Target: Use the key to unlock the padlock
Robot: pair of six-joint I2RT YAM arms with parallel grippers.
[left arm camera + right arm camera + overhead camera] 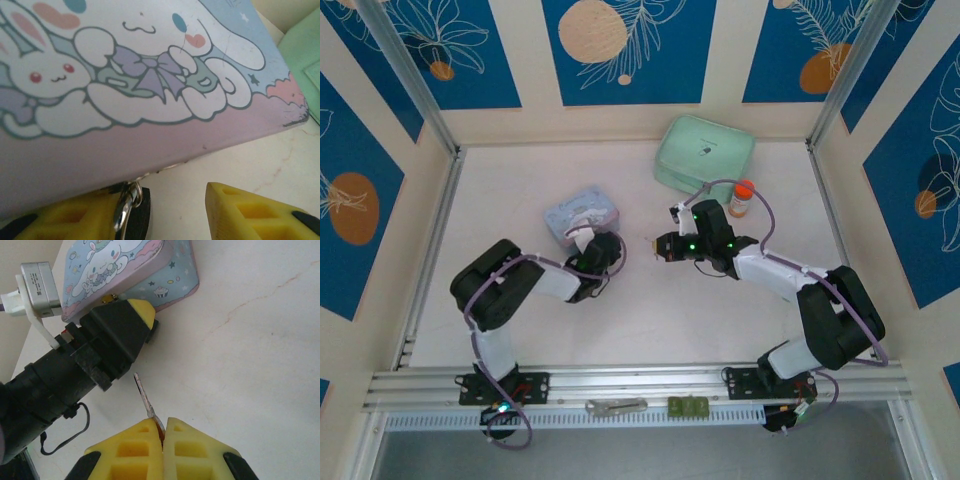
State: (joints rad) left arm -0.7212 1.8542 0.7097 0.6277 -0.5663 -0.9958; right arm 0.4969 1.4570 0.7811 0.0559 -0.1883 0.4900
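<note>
One padlock (138, 215), hooked through the clasp at the tin (150, 75) edge, touching a single finger of the parted left tool (175, 200). Could swing away under a push. Nearby, key (143, 396) clenched in right tool (164, 424); could twist on contact and miss.

Enclosed on three sides by cream walls (530, 60) set with deep blue panels (620, 50), each printed with white line-drawn leaves and peach or orange discs. Braced at both back corners by slanting aluminium posts (410, 80). Floored with a pale cream tabletop (520, 170), faintly veined with pinkish lines (260, 295) when seen up close. Edged along the near side by an aluminium rail (640, 380), with a grey strip (640, 455) below. Lit evenly and softly, with short, faint shadows.
</note>
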